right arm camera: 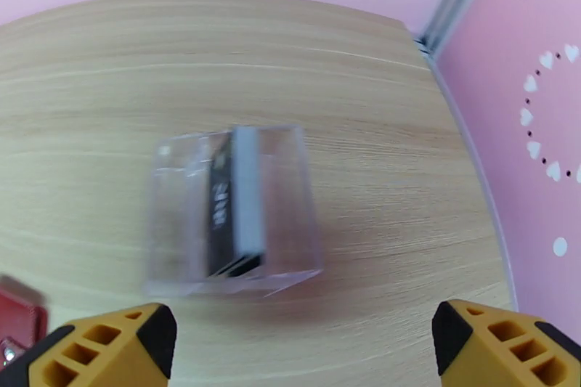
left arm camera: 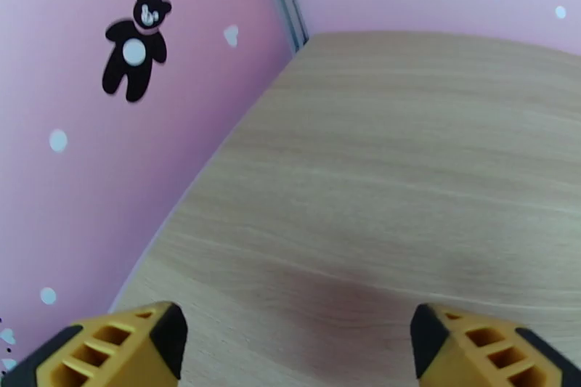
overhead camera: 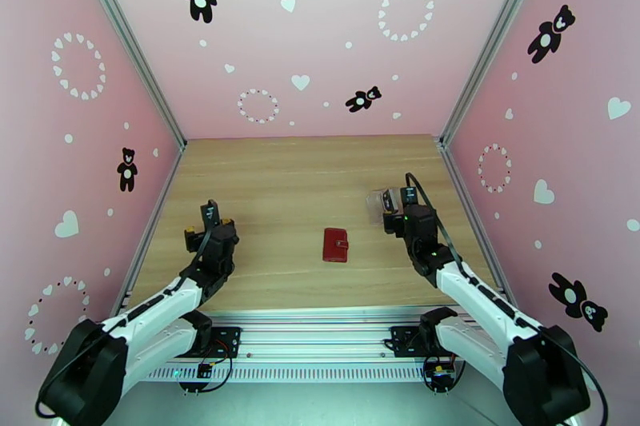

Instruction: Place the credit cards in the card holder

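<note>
Left claw (left arm camera: 298,337) gapes empty over the desk (left arm camera: 407,163), right claw (right arm camera: 305,341) gapes near the clear box (right arm camera: 290,185) holding dark credit cards (right arm camera: 232,207), and the red card holder (overhead camera: 335,244) lies shut between the arms.

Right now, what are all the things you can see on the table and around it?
card holder: one, red, folded shut, middle of the table
clear box: one, see-through, right side of the table, just ahead of the right pincer
credit cards: number too blurry to tell, dark with a pale one beside, standing inside the clear box
table: one, light wood, under everything
walls: three, pink with black bears and white hearts, left, back and right
left pincer: one, yellow and black, open, above bare wood on the left
right pincer: one, yellow and black, open, holding nothing, next to the clear box
</note>
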{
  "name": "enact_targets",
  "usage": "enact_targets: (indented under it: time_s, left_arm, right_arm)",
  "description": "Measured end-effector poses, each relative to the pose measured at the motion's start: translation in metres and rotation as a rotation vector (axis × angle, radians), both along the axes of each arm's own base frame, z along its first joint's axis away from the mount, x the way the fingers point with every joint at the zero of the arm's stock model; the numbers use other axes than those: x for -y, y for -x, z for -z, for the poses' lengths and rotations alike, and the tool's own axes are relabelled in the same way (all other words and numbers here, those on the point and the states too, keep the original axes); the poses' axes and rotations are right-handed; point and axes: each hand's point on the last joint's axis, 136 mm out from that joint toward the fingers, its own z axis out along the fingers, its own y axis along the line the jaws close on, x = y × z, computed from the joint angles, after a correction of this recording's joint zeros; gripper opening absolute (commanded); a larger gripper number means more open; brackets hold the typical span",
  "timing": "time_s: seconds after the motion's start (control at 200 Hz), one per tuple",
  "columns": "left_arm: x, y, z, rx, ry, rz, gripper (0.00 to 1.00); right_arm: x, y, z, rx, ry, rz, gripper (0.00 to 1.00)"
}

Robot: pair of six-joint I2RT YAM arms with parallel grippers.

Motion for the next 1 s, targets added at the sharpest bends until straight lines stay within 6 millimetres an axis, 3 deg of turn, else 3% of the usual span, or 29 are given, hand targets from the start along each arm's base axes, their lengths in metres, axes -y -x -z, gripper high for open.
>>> enact_targets:
  time_s: [0.19, 0.39, 0.525, 0.565, 1.001]
  left_arm:
    - [0.004, -0.045, 0.006, 0.039, 0.062, 0.102, 0.85]
    - [-0.002, -0.074, 0.011, 0.103, 0.134, 0.179, 0.86]
    - [0.006, -0.079, 0.012, 0.133, 0.164, 0.251, 0.88]
    - [0.009, -0.081, 0.011, 0.136, 0.171, 0.27, 0.98]
    - [0.005, -0.087, 0.003, 0.167, 0.201, 0.261, 0.98]
  right_arm:
    - [0.026, -0.023, 0.025, 0.046, -0.015, 0.084, 0.99]
    - [0.025, -0.046, 0.042, 0.089, -0.027, 0.061, 0.96]
    - [0.02, -0.06, 0.04, 0.132, -0.043, 0.017, 0.99]
    - [0.02, -0.06, 0.041, 0.131, -0.045, 0.01, 0.99]
    - [0.014, -0.062, 0.042, 0.126, -0.059, -0.03, 0.99]
